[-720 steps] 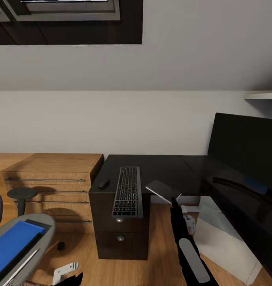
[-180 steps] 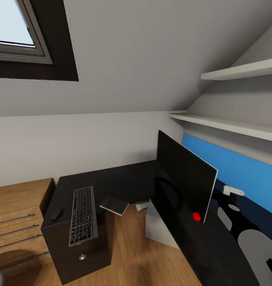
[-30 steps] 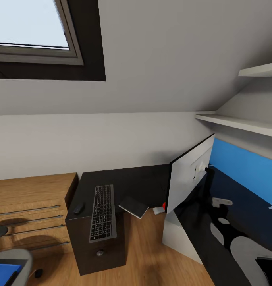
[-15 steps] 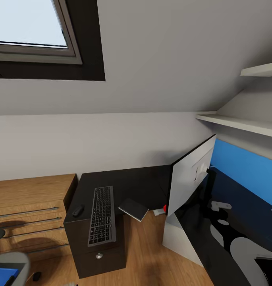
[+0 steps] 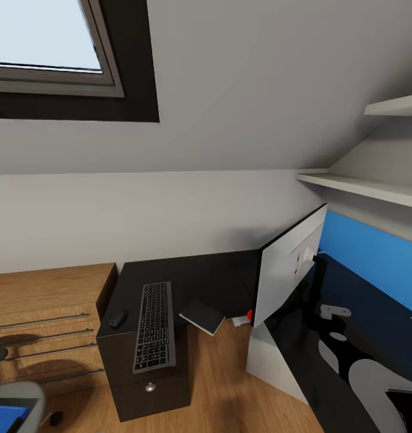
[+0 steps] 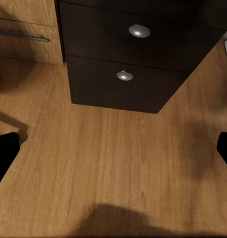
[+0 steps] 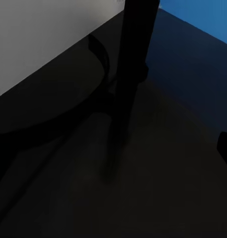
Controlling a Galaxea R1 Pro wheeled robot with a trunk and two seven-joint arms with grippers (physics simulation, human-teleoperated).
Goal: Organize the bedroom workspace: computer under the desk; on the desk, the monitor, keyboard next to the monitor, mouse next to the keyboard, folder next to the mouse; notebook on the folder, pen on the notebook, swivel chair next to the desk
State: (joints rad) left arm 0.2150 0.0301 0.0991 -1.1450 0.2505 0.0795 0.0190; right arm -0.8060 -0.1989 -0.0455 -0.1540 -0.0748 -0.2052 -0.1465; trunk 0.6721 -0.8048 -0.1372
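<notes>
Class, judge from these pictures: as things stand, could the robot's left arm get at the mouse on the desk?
Probably yes. The mouse lies in the open near the desk's left edge, beside the keyboard, with nothing over it. The left wrist view looks at the floor below the drawers, so the arm would have to rise first.

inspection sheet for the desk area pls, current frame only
Surface: black L-shaped desk, glossy, drawers below.
Job's things: keyboard on the desk, overhanging its front edge; mouse beside it; monitor on the desk, white back showing; notebook jutting off the desk edge; blue folder on the swivel chair; white computer under the desk.
Clutter: small red thing by the monitor.
Pincers: left pincer over the wood floor, open; right cannot tell.
Cables: nothing seen.
Surroundings: wooden dresser, skylight, wall shelves.
</notes>
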